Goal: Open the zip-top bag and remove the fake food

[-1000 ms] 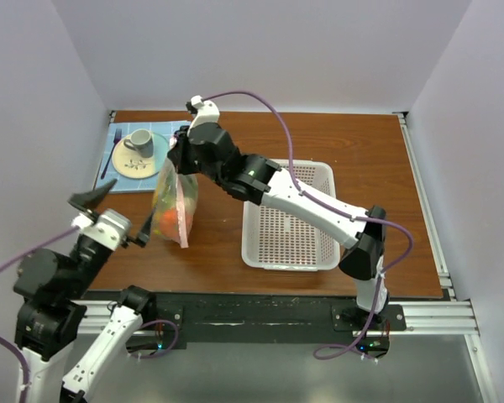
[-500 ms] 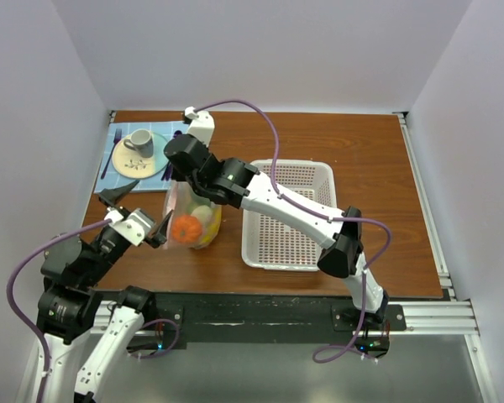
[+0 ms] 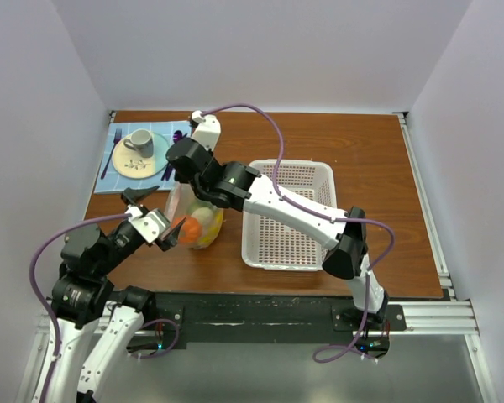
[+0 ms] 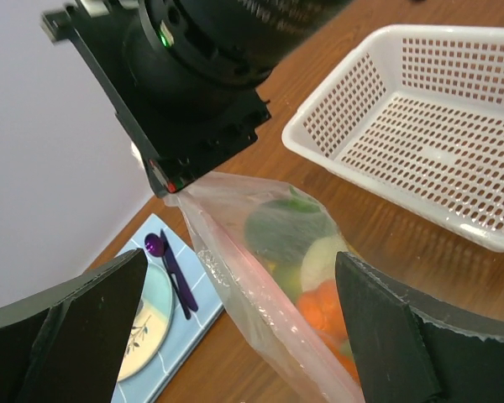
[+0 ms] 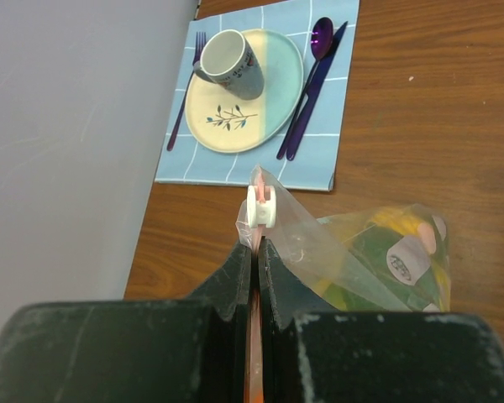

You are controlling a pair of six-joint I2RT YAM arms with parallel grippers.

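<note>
The bag (image 3: 193, 220) hung left of centre above the table (image 3: 370, 143), fat end down and mouth end lifted up. The fake food (image 4: 307, 269) was all inside it, bunched at the bottom: an orange (image 3: 185, 228), a white piece (image 3: 204, 216) and a green piece (image 4: 279, 228), w/ some yellow showing in the right wrist view. The right gripper (image 5: 254, 248) had its jaws pressed tight together on the pink zip strip (image 4: 235, 270), w/ the white slider (image 5: 260, 206) just past the fingertips, i.e. at that end of the mouth. Whether the zip was parted at all couldn't be told, but the strip looked flat and joined. The left gripper (image 3: 170, 234) was just beside the bag's near-left side, jaws spread wide w/ nothing in them. From its own camera the bag lay in line btw the fingers, no contact visible. The white basket (image 4: 344, 105) stood just right of the bag and held nothing that could be seen. At the far-left corner, apart from the work, lay a blue placemat (image 5: 329, 159) w/ a plate (image 5: 244, 105) and cup (image 5: 232, 64). Progress, as a judgement: early. The bag was gripped and presented, but prob. not yet opened, and no food was out. Left to do: hold one side, run the slider, then pick out each piece.
</note>
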